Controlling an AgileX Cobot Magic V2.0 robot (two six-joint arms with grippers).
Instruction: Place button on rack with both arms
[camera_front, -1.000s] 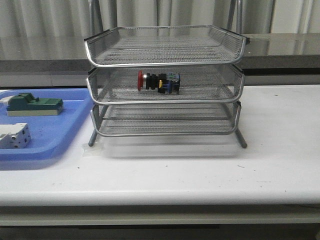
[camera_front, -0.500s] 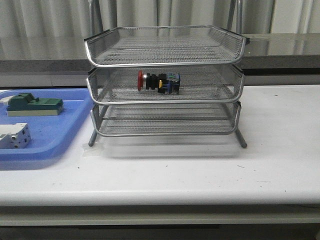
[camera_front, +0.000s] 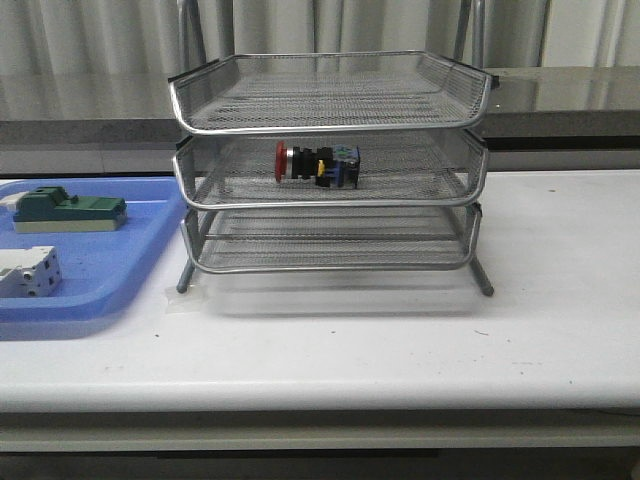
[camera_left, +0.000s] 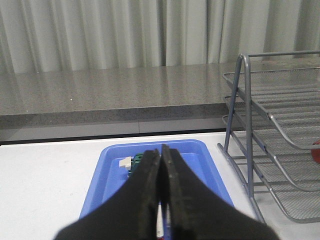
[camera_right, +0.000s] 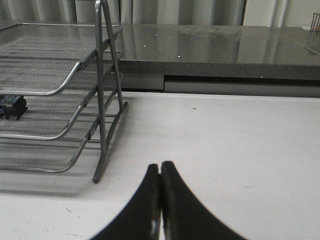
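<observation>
The button (camera_front: 317, 165) lies on its side in the middle tray of the silver wire rack (camera_front: 330, 105), red cap pointing left. In the right wrist view only its dark end (camera_right: 11, 107) shows inside the rack (camera_right: 102, 90); in the left wrist view a sliver of red cap (camera_left: 316, 151) shows at the picture's edge in the rack (camera_left: 246, 125). Neither arm appears in the front view. My left gripper (camera_left: 161, 150) is shut and empty above the blue tray. My right gripper (camera_right: 160, 166) is shut and empty over bare table, to the right of the rack.
A flat blue plastic tray (camera_front: 120, 270) sits left of the rack, holding a green block (camera_front: 68, 210) and a white terminal block (camera_front: 28, 272). The blue tray (camera_left: 107, 175) lies under my left gripper. A grey ledge and curtains stand behind the white table (camera_front: 560, 300).
</observation>
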